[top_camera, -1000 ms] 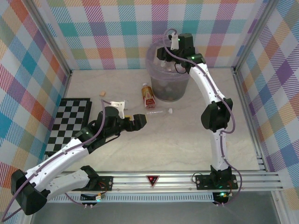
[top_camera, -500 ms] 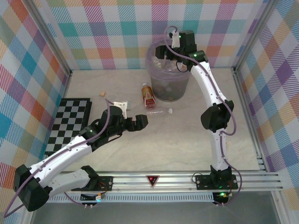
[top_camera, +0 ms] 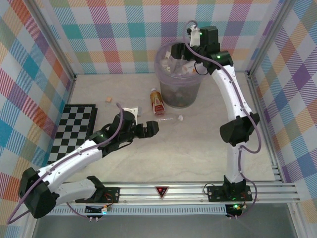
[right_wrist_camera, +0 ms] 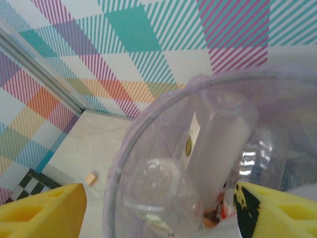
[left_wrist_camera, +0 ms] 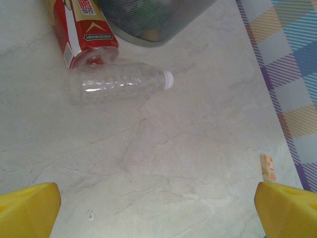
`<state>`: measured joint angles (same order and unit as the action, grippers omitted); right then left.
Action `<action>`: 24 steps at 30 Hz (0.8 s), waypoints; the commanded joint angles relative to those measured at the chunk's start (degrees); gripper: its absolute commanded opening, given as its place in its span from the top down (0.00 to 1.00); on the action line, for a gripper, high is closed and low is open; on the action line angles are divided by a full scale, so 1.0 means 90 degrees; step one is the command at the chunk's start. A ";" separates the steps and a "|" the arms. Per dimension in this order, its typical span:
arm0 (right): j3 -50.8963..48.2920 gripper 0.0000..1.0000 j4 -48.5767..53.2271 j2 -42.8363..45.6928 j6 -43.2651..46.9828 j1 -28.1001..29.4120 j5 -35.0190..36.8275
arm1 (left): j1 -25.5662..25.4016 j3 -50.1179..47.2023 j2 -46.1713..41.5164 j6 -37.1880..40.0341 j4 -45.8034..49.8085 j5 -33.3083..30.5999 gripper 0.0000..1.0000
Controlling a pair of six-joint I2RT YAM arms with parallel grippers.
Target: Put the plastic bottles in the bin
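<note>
left claw (left_wrist_camera: 158, 210) spread wide | clear ribbed plastic bottle (left_wrist_camera: 119, 84) on desk (left_wrist_camera: 198, 163) just ahead | right claw (right_wrist_camera: 158, 208) released over round translucent lilac bin (right_wrist_camera: 119, 148)

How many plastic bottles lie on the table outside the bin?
2. A red-labelled bottle lies beside the bin, at its left base. A clear white-capped bottle lies on its side just in front of that one. Others may be hidden behind the bin.

Red-label btl (left_wrist_camera: 81, 29) cut off at top edge
</note>
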<state>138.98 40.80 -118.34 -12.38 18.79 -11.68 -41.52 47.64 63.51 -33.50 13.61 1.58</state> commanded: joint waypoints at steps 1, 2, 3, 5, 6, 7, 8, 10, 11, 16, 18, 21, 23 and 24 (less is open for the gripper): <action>-0.0815 0.22 -0.0036 0.1100 -0.0031 -0.0042 -0.0348 | -0.0028 0.0322 0.0286 -0.0191 0.0020 -0.0341 0.00; -0.1200 0.22 -0.0108 0.1408 -0.0031 -0.0055 -0.0383 | -0.0026 0.0403 0.0441 -0.0188 0.0026 -0.0428 0.00; -0.1549 0.22 -0.0128 0.1706 -0.0047 -0.0082 -0.0427 | -0.0017 0.0486 0.0610 -0.0179 0.0022 -0.0489 0.00; -0.2184 0.22 -0.0129 0.2217 -0.0044 -0.0155 -0.0530 | 0.0011 0.0677 0.0960 -0.0173 0.0027 -0.0646 0.00; -0.2535 0.22 -0.0110 0.2481 -0.0035 -0.0179 -0.0565 | 0.0060 0.0794 0.1168 -0.0217 0.0048 -0.0747 0.00; -0.2842 0.22 -0.0107 0.2683 -0.0039 -0.0201 -0.0571 | 0.0119 0.0894 0.1341 -0.0269 0.0058 -0.0827 0.00; -0.3199 0.22 -0.0111 0.2951 -0.0031 -0.0217 -0.0587 | 0.0199 0.1018 0.1549 -0.0358 0.0044 -0.0910 0.00; -0.3869 0.22 -0.0172 0.3402 -0.0074 -0.0270 -0.0548 | 0.0376 0.1222 0.1960 -0.0501 -0.0085 -0.0963 0.00; -0.4208 0.21 -0.0205 0.3626 -0.0116 -0.0288 -0.0545 | 0.0456 0.1338 0.2187 -0.0546 -0.0165 -0.1006 0.00; -0.5465 0.19 -0.0319 0.4492 -0.0372 -0.0394 -0.0509 | 0.0687 0.2237 0.3469 -0.0250 -0.0250 -0.1240 0.00; -0.5841 0.17 -0.0258 0.4741 -0.0421 -0.0436 -0.0499 | 0.0689 0.2765 0.4028 -0.0013 -0.0022 -0.1340 0.00; -0.6213 0.12 -0.0148 0.5060 -0.0455 -0.0485 -0.0446 | 0.0691 0.3401 0.4706 0.0222 0.0199 -0.1339 0.00; -0.6379 0.11 -0.0040 0.5234 -0.0431 -0.0525 -0.0384 | 0.0698 0.3730 0.5098 0.0285 0.0514 -0.1351 0.00; -0.6415 0.11 0.0010 0.5307 -0.0421 -0.0537 -0.0373 | 0.0705 0.3844 0.5241 0.0294 0.0559 -0.1392 0.00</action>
<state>81.84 40.21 -73.76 -15.77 14.52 -15.42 -35.42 79.20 108.29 -33.17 14.81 -9.19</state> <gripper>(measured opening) 0.890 0.997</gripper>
